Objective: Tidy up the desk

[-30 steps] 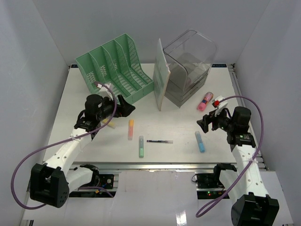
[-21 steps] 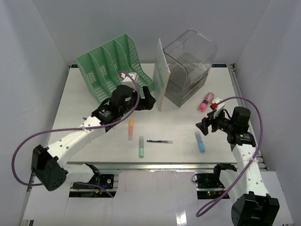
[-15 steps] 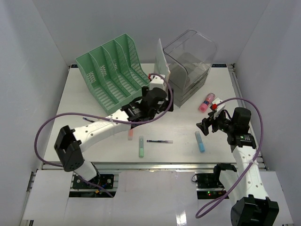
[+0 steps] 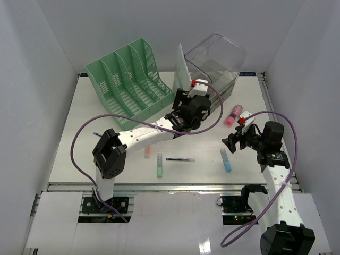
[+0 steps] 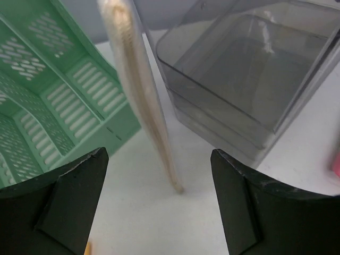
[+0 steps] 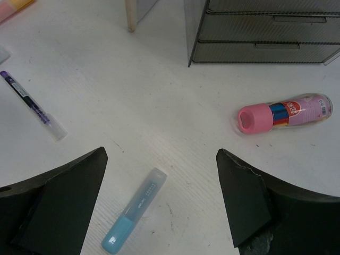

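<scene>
The white desk (image 4: 79, 149) holds a green file rack (image 4: 130, 77), a clear drawer box (image 4: 212, 74) and a thin pale folder (image 4: 182, 79) standing upright between them. My left gripper (image 4: 181, 101) is open and empty, high above the desk at the upper part of the folder's front edge; in the left wrist view its point is (image 5: 158, 159). My right gripper (image 4: 229, 142) is open and empty above the desk, with a blue highlighter (image 6: 133, 218) below it and a pink glue stick (image 6: 284, 112) beyond; in the right wrist view its point is (image 6: 159, 154).
A green highlighter (image 4: 159, 165), a dark pen (image 4: 180, 159) and an orange highlighter (image 4: 147, 151), partly under the left arm, lie near the front middle. The left arm stretches diagonally across the desk. White walls stand on three sides.
My left arm has swung from the left side of the desk across to the right and far, up to the folder between rack and box. The right arm has barely moved.
</scene>
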You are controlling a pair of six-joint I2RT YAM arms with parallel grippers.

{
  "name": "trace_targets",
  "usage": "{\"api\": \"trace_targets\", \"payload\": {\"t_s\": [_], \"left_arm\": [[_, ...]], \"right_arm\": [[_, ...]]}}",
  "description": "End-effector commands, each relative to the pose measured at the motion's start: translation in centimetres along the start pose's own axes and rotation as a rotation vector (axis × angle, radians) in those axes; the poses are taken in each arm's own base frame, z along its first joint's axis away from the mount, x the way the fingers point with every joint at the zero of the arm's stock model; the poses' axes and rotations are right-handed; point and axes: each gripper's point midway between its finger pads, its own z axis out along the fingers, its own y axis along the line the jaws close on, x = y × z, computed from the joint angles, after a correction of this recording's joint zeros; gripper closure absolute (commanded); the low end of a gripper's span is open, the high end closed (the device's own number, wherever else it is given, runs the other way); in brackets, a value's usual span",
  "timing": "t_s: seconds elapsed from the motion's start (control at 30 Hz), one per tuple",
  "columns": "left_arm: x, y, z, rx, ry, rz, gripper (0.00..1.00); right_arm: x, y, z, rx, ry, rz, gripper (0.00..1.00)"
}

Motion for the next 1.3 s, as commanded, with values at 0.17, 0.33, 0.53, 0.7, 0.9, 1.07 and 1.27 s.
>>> {"api": "trace_targets", "payload": {"t_s": [0.17,0.33,0.53,0.7,0.9,1.07,1.27], "left_arm": [[-6.1,1.1,1.8,-0.114,-0.175,0.058,0.39],[-6.7,1.0,1.8,-0.104,-0.183,0.058,0.58],[-8.1,2.4,0.3,-0.083,-0.199,0.009,0.91],[-9.7,3.7,-1.1,-0.06,-0.222,-0.033,1.0],[-14.0,5.6,-3.2,-0.037,-0.287,-0.102,1.0],[-19.5,8.2,-5.3,-0.046,-0.374,-0.148,1.0],[-24.1,13.0,-6.7,-0.116,-0.44,-0.165,1.0]], "right_arm": [[-2.0,-0.4,-0.5,0.008,-0.043,-0.043,0.1],[-2.0,-0.4,-0.5,0.011,-0.042,-0.043,0.1],[-1.9,-0.6,-0.4,0.017,-0.037,-0.04,0.1],[-1.8,-0.7,-0.4,0.021,-0.033,-0.038,0.1],[-1.7,-0.8,-0.4,0.023,-0.028,-0.035,0.1],[-1.7,-0.8,-0.4,0.027,-0.027,-0.036,0.1],[-1.7,-0.9,-0.4,0.029,-0.027,-0.035,0.1]]}}
